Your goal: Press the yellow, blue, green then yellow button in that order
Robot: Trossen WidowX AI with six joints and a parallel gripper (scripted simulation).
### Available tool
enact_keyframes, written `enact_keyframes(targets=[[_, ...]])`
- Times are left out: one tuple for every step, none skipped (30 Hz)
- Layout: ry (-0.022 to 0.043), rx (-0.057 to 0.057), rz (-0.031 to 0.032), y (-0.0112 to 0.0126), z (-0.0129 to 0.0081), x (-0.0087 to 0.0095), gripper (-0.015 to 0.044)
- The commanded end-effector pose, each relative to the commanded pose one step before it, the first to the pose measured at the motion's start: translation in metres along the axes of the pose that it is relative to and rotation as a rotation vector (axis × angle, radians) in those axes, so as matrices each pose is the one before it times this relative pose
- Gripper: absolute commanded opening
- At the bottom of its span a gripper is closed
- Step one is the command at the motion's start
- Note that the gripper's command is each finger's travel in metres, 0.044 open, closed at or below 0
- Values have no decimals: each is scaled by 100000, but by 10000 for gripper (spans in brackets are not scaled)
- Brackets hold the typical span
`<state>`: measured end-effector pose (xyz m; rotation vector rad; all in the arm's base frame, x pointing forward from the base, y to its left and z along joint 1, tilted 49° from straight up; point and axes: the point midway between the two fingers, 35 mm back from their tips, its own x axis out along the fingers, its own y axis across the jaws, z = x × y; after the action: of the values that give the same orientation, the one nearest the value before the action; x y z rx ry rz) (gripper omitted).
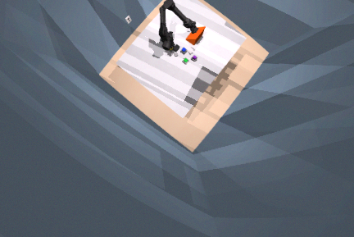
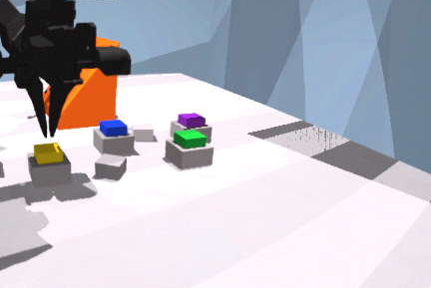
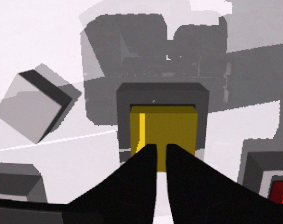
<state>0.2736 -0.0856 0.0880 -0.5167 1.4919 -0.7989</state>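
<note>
The yellow button [image 2: 48, 153] [image 3: 166, 129] sits on a grey base at the left of the button group. My gripper [image 2: 46, 136] [image 3: 161, 153] is shut with nothing between the fingers, pointing straight down with its tips just above the yellow button's top. The blue button [image 2: 113, 127] [image 1: 183, 50] stands behind and to the right of the yellow one. The green button [image 2: 190, 138] [image 1: 185, 60] is farther right, with a purple button [image 2: 192, 120] [image 1: 194, 57] behind it.
A big orange wedge [image 2: 95, 100] [image 1: 196, 34] stands behind the gripper. A small grey block [image 2: 111, 165] [image 3: 39, 106] lies between the yellow and green buttons, another [image 2: 144, 132] beside the blue one. A red button [image 3: 281, 192] shows at the wrist view's right edge.
</note>
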Motion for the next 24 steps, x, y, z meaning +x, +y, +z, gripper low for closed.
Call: enact_keyframes(targets=[[214,-345,-622,-114,-154,723,20],[-2,2,-9,-2,-2,164,20],[-1,2,-11,-3,-3,164,20],[-1,3,-13,-4,-4,164,20],[-1,3,-15,-4,-5,163,20],[0,3,-17,-5,-6,163,20],[0,3,-19,-5,-7,163,20],[0,3,-21,-6,-8,163,20],[1,4,-23,-6,-9,162,20],[1,3,-21,-6,-8,134,20],[1,2,-13,-4,-5,81,20],[0,1,-4,-1,-2,27,20],[0,0,0,0,0,0,20],[0,0,0,0,0,0,20],[0,0,0,0,0,0,20],[0,0,0,0,0,0,20],[0,0,0,0,0,0,20],[0,0,0,0,0,0,20],[0,0,0,0,0,0,20],[0,0,0,0,0,0,20],[0,0,0,0,0,0,20],[0,0,0,0,0,0,20],[0,0,0,0,0,0,20],[0,0,0,0,0,0,20]])
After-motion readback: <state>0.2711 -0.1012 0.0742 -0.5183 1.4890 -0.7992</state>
